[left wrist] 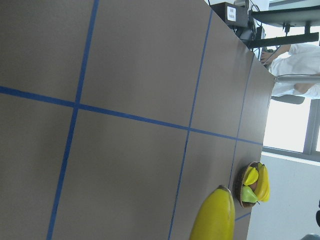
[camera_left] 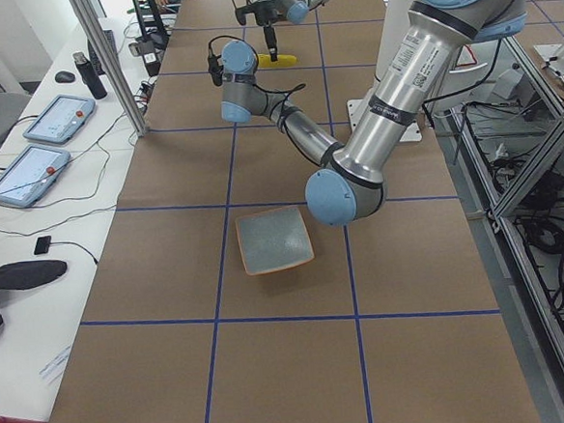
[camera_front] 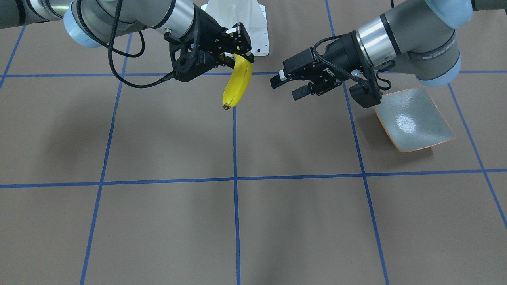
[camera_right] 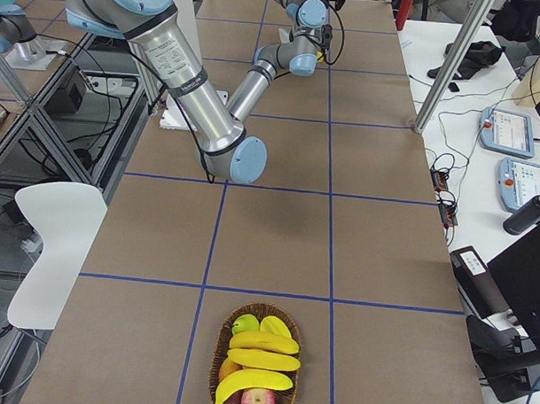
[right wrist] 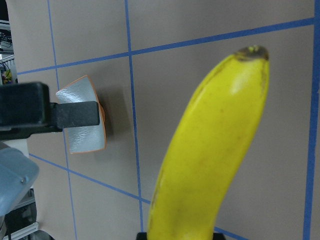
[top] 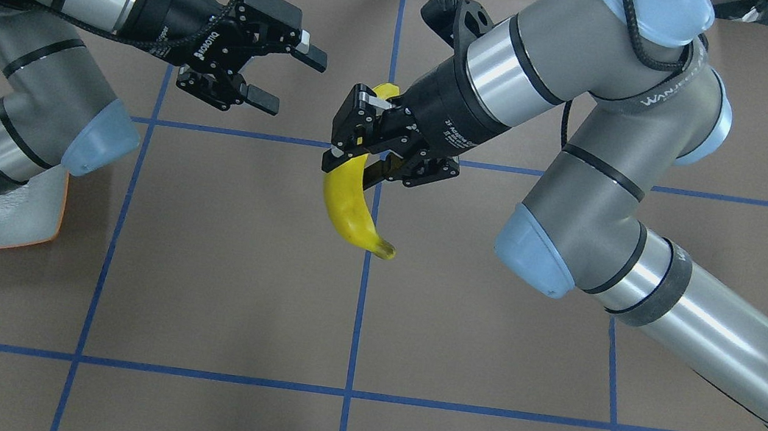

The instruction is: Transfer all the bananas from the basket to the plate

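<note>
Brown blue-gridded counter point(top: 197, 280): right hand point(top: 356, 156) pinches a bright yellow curved banana point(top: 348, 203) by its top, body hanging below, just across from the left hand point(top: 294, 83), spread wide and empty; looks staged for handover, since the square grey-green orange-rimmed plate point(camera_front: 416, 118) lies behind the left hand.

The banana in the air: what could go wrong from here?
The right hand grips the banana only near its upper end, so it may swing or slip and drop onto the table. The open left hand is close by; a mistimed hand-over could also drop it, away from the plate.
</note>
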You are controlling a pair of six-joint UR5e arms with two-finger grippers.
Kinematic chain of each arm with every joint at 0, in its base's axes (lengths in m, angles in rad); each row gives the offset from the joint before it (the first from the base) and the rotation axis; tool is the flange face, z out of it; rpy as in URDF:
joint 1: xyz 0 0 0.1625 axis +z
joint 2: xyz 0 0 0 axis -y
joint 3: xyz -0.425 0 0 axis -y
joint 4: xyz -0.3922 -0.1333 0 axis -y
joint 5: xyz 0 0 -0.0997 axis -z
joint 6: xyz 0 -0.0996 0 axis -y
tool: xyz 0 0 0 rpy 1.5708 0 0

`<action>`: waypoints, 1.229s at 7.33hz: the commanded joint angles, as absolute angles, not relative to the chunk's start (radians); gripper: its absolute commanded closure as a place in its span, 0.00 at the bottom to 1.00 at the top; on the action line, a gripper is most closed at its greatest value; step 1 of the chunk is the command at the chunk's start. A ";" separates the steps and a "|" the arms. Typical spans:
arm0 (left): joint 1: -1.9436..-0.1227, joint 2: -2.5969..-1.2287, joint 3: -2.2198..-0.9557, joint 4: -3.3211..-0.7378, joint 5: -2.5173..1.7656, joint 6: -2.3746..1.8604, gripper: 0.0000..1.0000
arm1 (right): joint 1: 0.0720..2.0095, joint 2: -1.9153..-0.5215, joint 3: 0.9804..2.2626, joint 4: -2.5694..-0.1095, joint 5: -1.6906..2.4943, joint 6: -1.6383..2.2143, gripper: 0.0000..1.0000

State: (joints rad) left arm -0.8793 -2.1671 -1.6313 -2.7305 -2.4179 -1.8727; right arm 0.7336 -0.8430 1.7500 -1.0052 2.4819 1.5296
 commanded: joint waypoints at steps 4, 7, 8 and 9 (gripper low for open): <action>-0.804 -2.189 -1.632 -2.783 -2.418 -1.896 0.01 | 0.733 -0.848 1.752 -0.965 2.608 1.468 1.00; -0.793 -2.204 -1.634 -2.789 -2.418 -2.057 0.02 | 0.735 -0.848 1.755 -0.937 2.606 1.459 1.00; -0.793 -2.204 -1.637 -2.789 -2.418 -2.071 0.07 | 0.735 -0.848 1.755 -0.937 2.605 1.459 1.00; -0.792 -2.204 -1.640 -2.790 -2.418 -2.085 0.10 | 0.735 -0.850 1.753 -0.914 2.600 1.460 1.00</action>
State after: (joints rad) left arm -0.7930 -2.2037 -1.6364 -2.7887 -2.4178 -2.0638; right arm 0.7348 -0.8488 1.7540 -0.9324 2.6041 1.4595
